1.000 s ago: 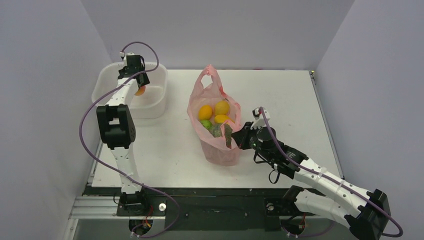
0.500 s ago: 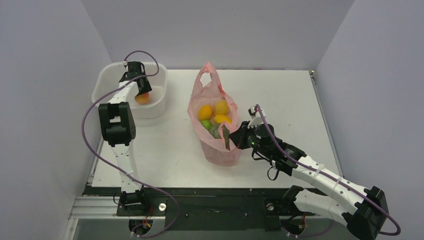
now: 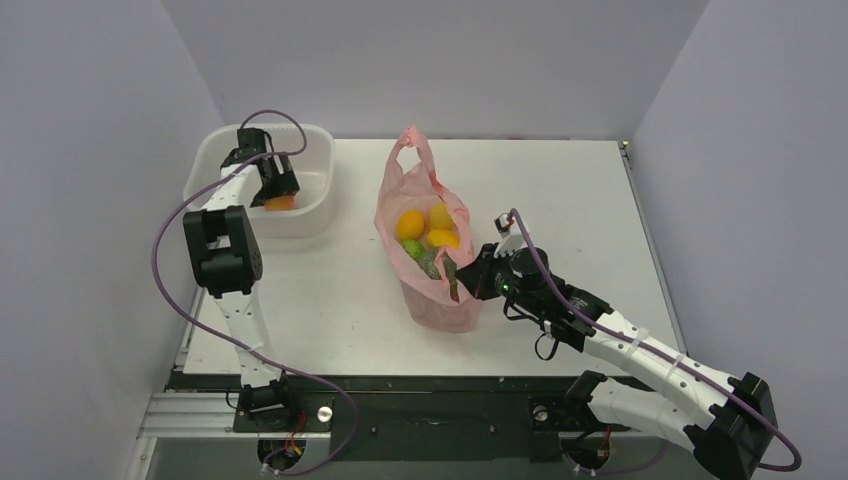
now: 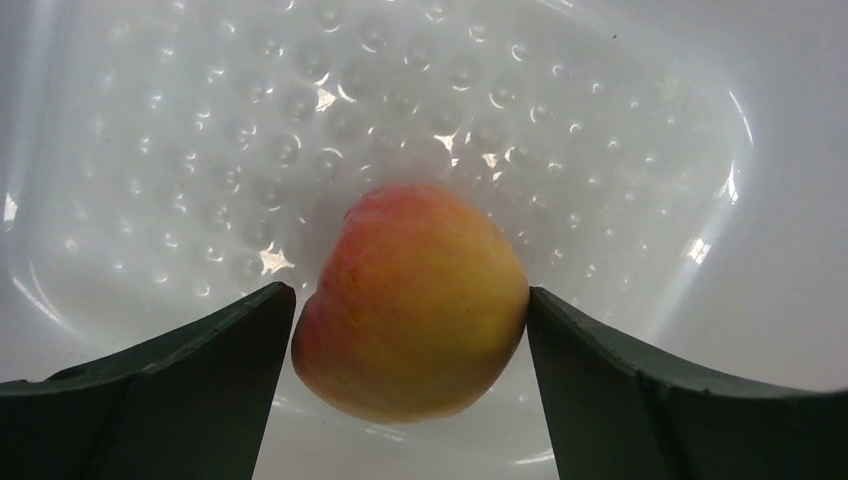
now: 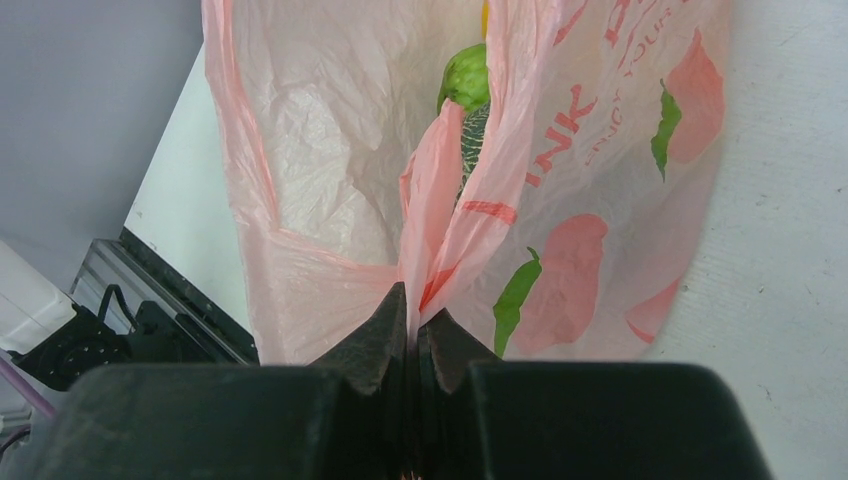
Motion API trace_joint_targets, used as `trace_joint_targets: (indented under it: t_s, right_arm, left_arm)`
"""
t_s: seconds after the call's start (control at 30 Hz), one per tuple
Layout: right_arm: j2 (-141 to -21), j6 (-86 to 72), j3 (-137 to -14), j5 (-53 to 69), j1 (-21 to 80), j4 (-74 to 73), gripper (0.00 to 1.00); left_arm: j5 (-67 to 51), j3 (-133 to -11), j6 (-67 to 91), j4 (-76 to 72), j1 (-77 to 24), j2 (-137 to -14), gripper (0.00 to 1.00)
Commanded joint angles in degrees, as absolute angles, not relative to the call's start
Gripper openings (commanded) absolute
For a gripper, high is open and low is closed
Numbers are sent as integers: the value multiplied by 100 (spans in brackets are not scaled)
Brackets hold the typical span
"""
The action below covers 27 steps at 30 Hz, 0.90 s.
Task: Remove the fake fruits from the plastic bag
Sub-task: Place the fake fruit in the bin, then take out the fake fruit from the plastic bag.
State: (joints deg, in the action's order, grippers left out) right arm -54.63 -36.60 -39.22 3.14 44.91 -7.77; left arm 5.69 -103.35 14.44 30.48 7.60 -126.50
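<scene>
The pink plastic bag (image 3: 440, 295) stands in the middle of the table with its mouth open. Inside lie fake fruits: an orange one (image 3: 410, 224), two yellow ones (image 3: 441, 214), a lime-green one (image 3: 413, 248) and a dark green one (image 3: 431, 263). My right gripper (image 3: 462, 276) is shut on the bag's near right rim, and the film (image 5: 560, 200) is pinched between the fingers of that gripper (image 5: 412, 320). My left gripper (image 4: 410, 293) is open low inside the white basin (image 4: 400, 90), around a red-orange fruit (image 4: 412, 300). A gap shows at its left finger (image 4: 230, 350).
The white basin (image 3: 312, 212) sits at the back left corner against the wall. Grey walls close in on the left, back and right. The dark frame and both arm bases run along the near table edge (image 3: 400, 378).
My left gripper has dropped lower into the basin with the red-orange fruit and its jaws have spread apart. The right gripper has kept its hold on the bag.
</scene>
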Motion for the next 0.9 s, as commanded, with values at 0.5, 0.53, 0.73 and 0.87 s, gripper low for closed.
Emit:
trace_joint_targets:
  t_s: [0.5, 0.53, 0.73, 0.87]
  right_arm:
    - [-5717, -3597, -4329, 460, 4373, -372, 0]
    - [-5706, -3574, -4319, 454, 4371, -392, 0]
    - [-5685, -3436, -4203, 437, 4374, -453, 0]
    - [-5645, -3449, -4150, 481, 4401, -588, 0]
  left_arm:
    - [-952, -8070, 2222, 2990, 166, -8079, 85]
    - [-886, -7920, 2228, 2967, -125, -7709, 84]
    - [-899, -6405, 2365, 2382, -1248, -6023, 83]
    - [-1032, -5790, 2658, 1849, -2115, -5364, 79]
